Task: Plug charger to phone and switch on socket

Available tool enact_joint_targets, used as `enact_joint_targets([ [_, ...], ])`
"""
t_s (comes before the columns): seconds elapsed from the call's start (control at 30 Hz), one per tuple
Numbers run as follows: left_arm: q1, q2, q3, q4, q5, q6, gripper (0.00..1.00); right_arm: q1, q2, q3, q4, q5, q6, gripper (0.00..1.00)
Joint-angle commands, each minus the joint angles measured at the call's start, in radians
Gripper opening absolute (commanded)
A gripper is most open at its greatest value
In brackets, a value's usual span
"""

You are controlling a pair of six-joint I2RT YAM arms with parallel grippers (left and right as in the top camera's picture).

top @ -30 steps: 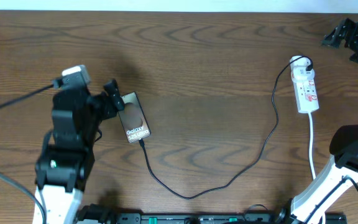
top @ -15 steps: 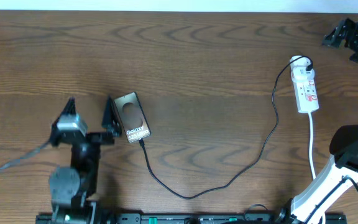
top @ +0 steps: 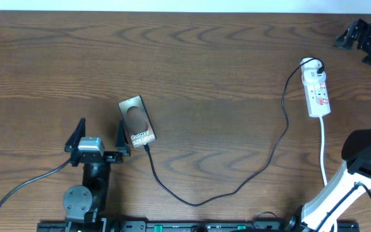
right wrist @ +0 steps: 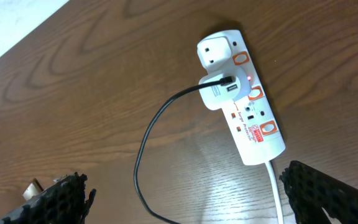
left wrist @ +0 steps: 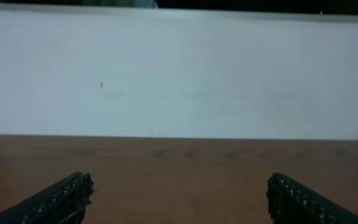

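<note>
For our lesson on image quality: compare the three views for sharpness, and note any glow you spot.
Overhead: evenly lit and sharp, the Galaxy lettering on the phone readable. Left wrist: soft and hazy, the left gripper blurred at the bottom corners. Right wrist: the socket is crisp, with a small red glow beside one switch.

Brown wood-grain table (top: 211, 58); white wall (left wrist: 179, 74) behind.

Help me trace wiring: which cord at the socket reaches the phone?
The thin black charger, curving across to the phone; the thicker white cord leaves the socket toward the near edge of the table.
</note>
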Motion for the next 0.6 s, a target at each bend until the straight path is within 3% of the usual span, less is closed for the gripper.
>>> enact_joint_targets([
  [0.0, 0.003, -0.107, -0.053, -0.055, 0.012, 0.005, 0.91, -0.004, 0.008, 0.017, -0.003, -0.009, 0.013, 0.99],
  [0.17, 0.036, -0.13, -0.053, -0.117, 0.0, -0.057, 0.91, -0.004, 0.008, 0.016, -0.003, -0.009, 0.013, 0.99],
  [0.37, 0.092, -0.13, -0.053, -0.267, -0.072, -0.241, 0.91, -0.004, 0.008, 0.016, -0.003, -0.009, 0.013, 0.99],
  [0.57, 0.092, -0.13, -0.053, -0.35, -0.092, -0.215, 0.91, -0.004, 0.008, 0.017, -0.003, -0.009, 0.013, 0.99],
])
